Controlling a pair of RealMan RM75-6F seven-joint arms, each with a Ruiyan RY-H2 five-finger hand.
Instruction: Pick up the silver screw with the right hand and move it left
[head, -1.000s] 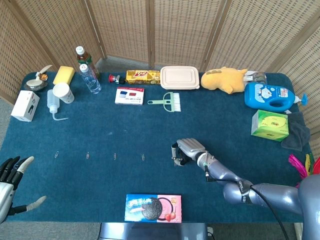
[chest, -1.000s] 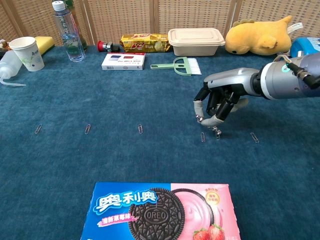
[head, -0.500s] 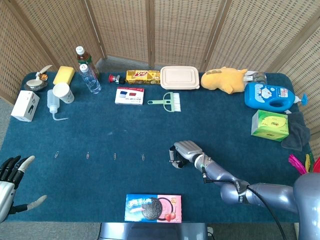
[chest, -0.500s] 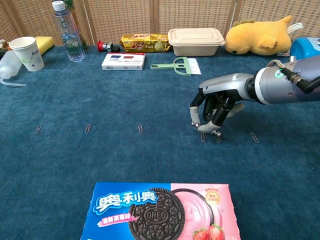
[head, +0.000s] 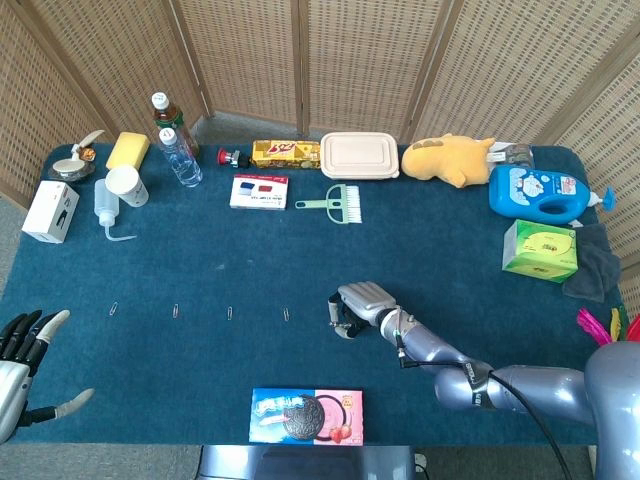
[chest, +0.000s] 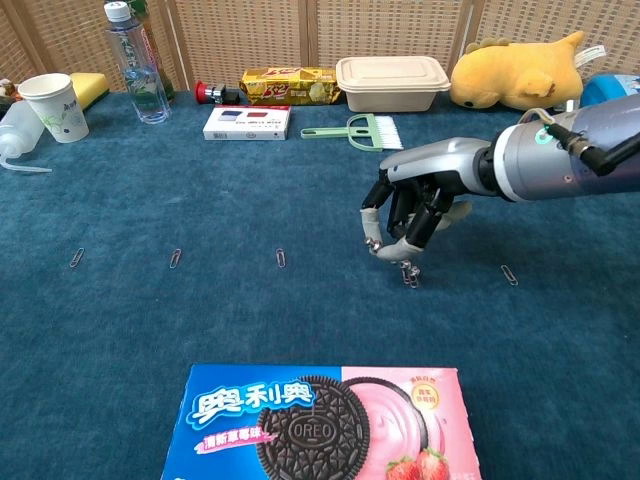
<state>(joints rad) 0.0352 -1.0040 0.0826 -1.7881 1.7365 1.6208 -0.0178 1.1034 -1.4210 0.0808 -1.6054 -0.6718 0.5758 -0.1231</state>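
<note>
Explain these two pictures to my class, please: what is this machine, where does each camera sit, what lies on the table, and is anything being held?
This is a two-armed robot with human-like hands, steered by a person. The head view looks down from above; the chest view looks across the blue table from lower down.

The right hand reaches over the middle of the table, its fingers pinching a small silver screw just above the cloth. The left hand waits at the table's near left corner, fingers apart, holding nothing.

A row of paper clips lies across the cloth, and an Oreo box sits at the near edge. Along the far side stand bottles, a paper cup, a lidded food container, a green brush and a yellow plush toy.
</note>
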